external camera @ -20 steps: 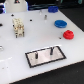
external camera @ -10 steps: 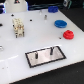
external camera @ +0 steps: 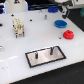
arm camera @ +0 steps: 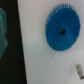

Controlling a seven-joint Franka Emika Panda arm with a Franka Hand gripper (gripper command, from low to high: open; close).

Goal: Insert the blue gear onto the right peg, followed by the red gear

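- The pictures are small and blurry, so fine things like teeth and edges are hard to make out.
- In the exterior view only a bit of the arm (external camera: 70, 6) shows, at the top near that view's right, and the edge cuts it off.
- The gripper is not clear in either view, so I cannot tell if it is wide or narrow, or if it holds something.
- The wrist view looks straight down on the blue gear (arm camera: 62, 32). The gear is whole in the wrist picture.
- A small grey stud (arm camera: 78, 66) stands near the gear, too blurry to say more.
- A pale green shape (arm camera: 3, 32) sits at the side over a dark strip. I cannot tell what it is.
- The blue gear (external camera: 60, 23) lies flat on the white table (external camera: 15, 50). It is round, bright blue, with teeth all round and a dark hole in the middle.
- The red gear (external camera: 68, 34) lies near it, closer to the camera, and is smaller.
- The plate (external camera: 45, 56) has a black frame and a grey middle. Two thin dark pegs stand on it.
- The right peg (external camera: 50, 50) is bare, and well apart from both gears.
- A small tan block (external camera: 18, 28) stands on the exterior view's left.
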